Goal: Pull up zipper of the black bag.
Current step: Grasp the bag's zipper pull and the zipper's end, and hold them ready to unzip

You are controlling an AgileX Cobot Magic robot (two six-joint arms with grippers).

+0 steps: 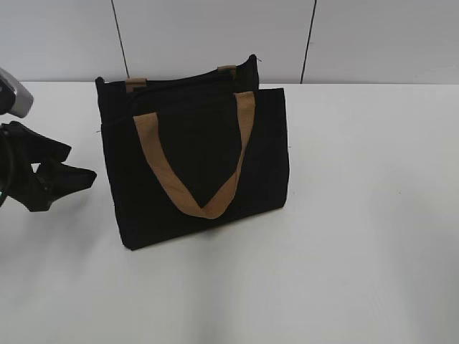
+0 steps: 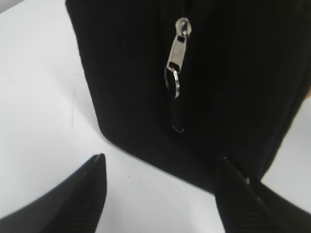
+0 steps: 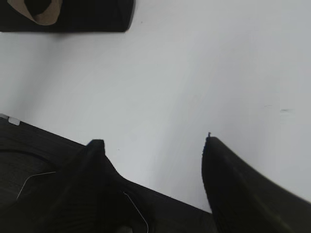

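Left hand (image 2: 163,187) fingers apart; zipper (image 2: 176,60) pull tab hangs just ahead, centred. I should advance straight, then pinch the tab squarely.

Tabletop (image 1: 373,215): white, matte, faintly scuffed.
Wall (image 1: 215,36): pale grey panels, behind tabletop.
Seams (image 1: 120,39): two dark slanted lines between panels.
Light: soft, even; faint shadows.

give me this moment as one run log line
stage: approach | left gripper: open, facing zipper pull tab, not touching | right gripper: open, over bare table, off the black bag | zipper: untouched
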